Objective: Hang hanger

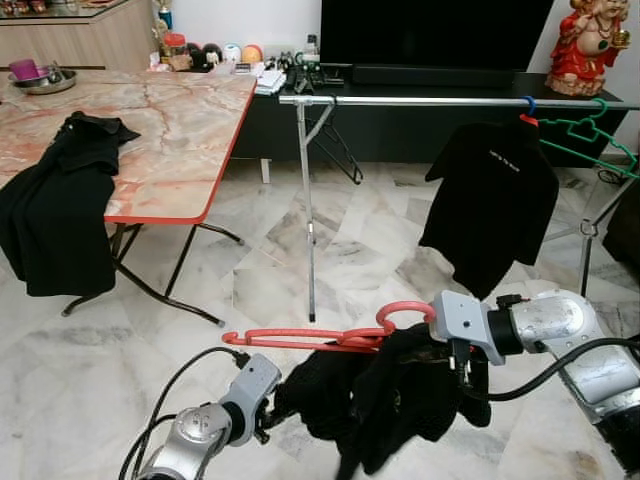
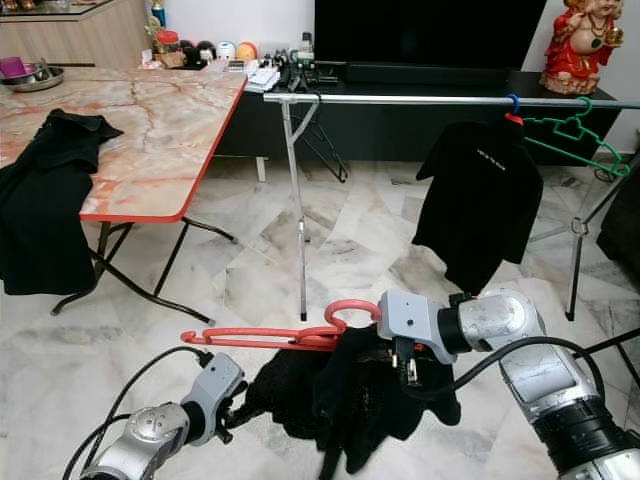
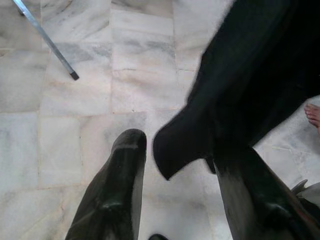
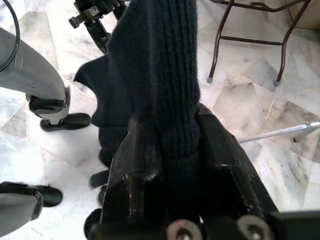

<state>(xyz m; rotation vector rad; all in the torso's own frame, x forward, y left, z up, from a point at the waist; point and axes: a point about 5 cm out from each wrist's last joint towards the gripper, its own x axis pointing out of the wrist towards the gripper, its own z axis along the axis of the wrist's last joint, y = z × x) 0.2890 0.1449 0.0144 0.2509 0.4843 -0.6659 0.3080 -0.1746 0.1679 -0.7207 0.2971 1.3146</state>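
Note:
A red hanger (image 1: 300, 338) carrying a black knit garment (image 1: 390, 400) hangs low in front of me, its hook (image 1: 405, 312) pointing up. My right gripper (image 4: 167, 130) is shut on the knit garment just under the hook; the cloth hides its fingertips in the eye views. My left gripper (image 3: 175, 150) stands open at the garment's left hem, a corner of cloth hanging between its fingers (image 3: 125, 170). The silver clothes rail (image 1: 420, 101) stands ahead, well above the hanger.
On the rail hang a black T-shirt (image 1: 490, 200), a green hanger (image 1: 590, 135) and a black hanger (image 1: 335, 145). A marble-topped folding table (image 1: 160, 150) with a black garment (image 1: 60, 200) stands left. A person's foot (image 3: 312, 114) is on the floor nearby.

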